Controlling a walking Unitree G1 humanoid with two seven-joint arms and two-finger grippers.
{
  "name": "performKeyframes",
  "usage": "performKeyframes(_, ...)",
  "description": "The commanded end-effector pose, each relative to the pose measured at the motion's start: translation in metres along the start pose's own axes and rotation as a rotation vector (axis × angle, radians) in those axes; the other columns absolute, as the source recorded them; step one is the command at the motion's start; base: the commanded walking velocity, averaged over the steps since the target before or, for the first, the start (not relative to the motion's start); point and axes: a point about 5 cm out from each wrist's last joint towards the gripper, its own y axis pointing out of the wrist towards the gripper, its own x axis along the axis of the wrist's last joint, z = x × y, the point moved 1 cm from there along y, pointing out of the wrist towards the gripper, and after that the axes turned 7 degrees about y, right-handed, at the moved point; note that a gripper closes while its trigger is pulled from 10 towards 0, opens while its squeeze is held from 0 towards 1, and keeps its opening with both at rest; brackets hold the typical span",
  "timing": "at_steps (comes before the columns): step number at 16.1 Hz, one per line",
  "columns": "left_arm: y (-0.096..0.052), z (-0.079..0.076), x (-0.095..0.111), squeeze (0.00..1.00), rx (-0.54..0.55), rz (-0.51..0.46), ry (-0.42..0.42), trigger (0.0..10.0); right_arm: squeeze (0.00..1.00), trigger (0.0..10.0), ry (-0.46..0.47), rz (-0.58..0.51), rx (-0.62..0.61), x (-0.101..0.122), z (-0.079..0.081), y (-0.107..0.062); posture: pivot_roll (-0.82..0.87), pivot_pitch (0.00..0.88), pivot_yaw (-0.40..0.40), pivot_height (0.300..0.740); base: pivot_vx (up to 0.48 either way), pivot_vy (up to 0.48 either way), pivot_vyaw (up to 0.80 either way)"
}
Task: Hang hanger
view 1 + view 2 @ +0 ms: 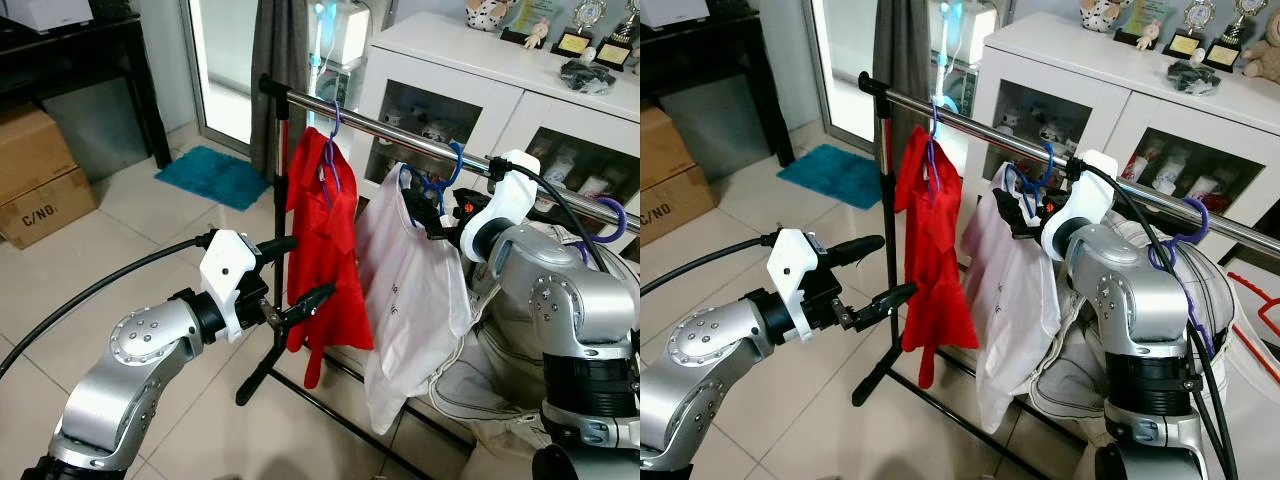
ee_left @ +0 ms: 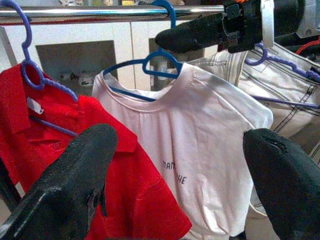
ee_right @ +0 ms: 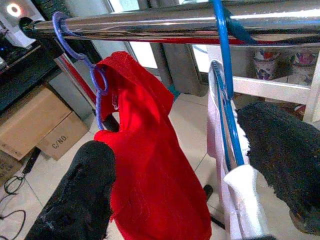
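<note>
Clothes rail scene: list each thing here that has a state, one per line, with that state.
Red shirt: hanging from the rail on a purple hanger.
White T-shirt: on a blue hanger, its hook over the rail.
Right end effector: open, raised beside the blue hanger.
Left end effector: open, held in front of the red shirt.
Cardboard boxes: closed, stacked on the floor.

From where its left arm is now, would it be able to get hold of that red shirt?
Probably yes. The left tool is open and right beside the red shirt, with nothing between them. The white shirt hangs further along the rail, out of the way.
</note>
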Motion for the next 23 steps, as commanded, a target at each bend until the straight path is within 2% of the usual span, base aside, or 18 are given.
performKeyframes(1, 0.002, -0.001, 0.004, 0.0, -0.012, -0.006, 0.002, 10.0, 0.0, 9.9, 0.017, 0.013, 0.009, 0.005, 0.006, 0.01, 0.04, 0.0, -0.099, 0.74, 0.0, 0.0, 0.0)
performKeyframes(2, 0.002, 0.0, 0.004, 0.0, -0.011, -0.006, 0.004, 10.0, 0.0, 7.7, 0.024, 0.039, 0.015, 0.004, 0.011, 0.02, 0.04, 0.0, -0.101, 0.74, 0.0, 0.0, 0.0)
performKeyframes(3, 0.003, 0.0, 0.004, 0.0, -0.009, -0.006, 0.005, 10.0, 0.0, 4.1, 0.025, 0.05, 0.012, 0.003, 0.012, 0.025, 0.04, 0.0, -0.101, 0.74, 0.0, 0.0, 0.0)
performKeyframes(4, 0.003, 0.0, 0.003, 0.0, -0.009, -0.005, 0.005, 10.0, 0.0, 2.4, 0.022, 0.06, 0.009, 0.002, 0.012, 0.029, 0.04, 0.0, -0.102, 0.74, 0.0, 0.0, 0.0)
performKeyframes(5, 0.003, -0.001, 0.003, 0.0, -0.01, -0.004, 0.006, 10.0, 0.0, 0.0, 0.017, 0.068, 0.007, 0.001, 0.012, 0.032, 0.04, 0.0, -0.102, 0.74, 0.0, 0.0, 0.0)
performKeyframes(10, 0.004, 0.0, 0.003, 0.0, -0.008, -0.001, 0.009, 10.0, 0.0, 0.0, 0.02, 0.115, 0.002, 0.001, 0.011, 0.043, 0.04, 0.0, -0.115, 0.74, 0.0, 0.0, 0.0)
performKeyframes(16, 0.005, 0.0, 0.001, 0.0, -0.003, 0.01, 0.015, 10.0, 0.0, 0.0, 0.034, 0.132, -0.063, -0.005, -0.005, 0.044, 0.03, 0.0, -0.115, 0.74, 0.0, 0.0, 0.0)
performKeyframes(17, 0.005, 0.0, 0.001, 0.0, -0.003, 0.011, 0.016, 10.0, 0.0, 0.1, 0.032, 0.124, -0.072, -0.003, -0.006, 0.043, 0.03, 0.0, -0.115, 0.74, 0.0, 0.0, 0.0)
performKeyframes(18, 0.006, 0.001, 0.0, 0.0, -0.002, 0.012, 0.017, 10.0, 0.0, 2.2, 0.029, 0.12, -0.077, -0.002, -0.007, 0.043, 0.02, 0.0, -0.111, 0.74, 0.0, 0.0, 0.0)
performKeyframes(19, 0.007, 0.001, 0.0, 0.0, -0.002, 0.014, 0.02, 10.0, 0.0, 3.7, 0.023, 0.116, -0.092, -0.001, -0.009, 0.043, 0.02, 0.0, -0.111, 0.74, 0.0, 0.0, 0.0)
performKeyframes(20, 0.007, 0.001, 0.0, 0.0, -0.002, 0.014, 0.02, 10.0, 0.0, 10.0, -0.003, 0.121, -0.119, -0.001, -0.014, 0.043, 0.02, 0.0, -0.111, 0.74, 0.0, 0.0, 0.0)
performKeyframes(22, 0.008, 0.001, -0.001, 0.0, -0.001, 0.016, 0.02, 10.0, 0.0, 10.0, -0.017, 0.122, -0.128, 0.0, -0.016, 0.042, 0.02, 0.0, -0.112, 0.74, 0.0, 0.0, 0.0)
performKeyframes(23, 0.008, 0.001, -0.001, 0.0, 0.0, 0.017, 0.021, 10.0, 0.05, 10.0, -0.016, 0.119, -0.126, 0.0, -0.017, 0.041, 0.02, 0.0, -0.112, 0.74, 0.0, 0.0, 0.0)
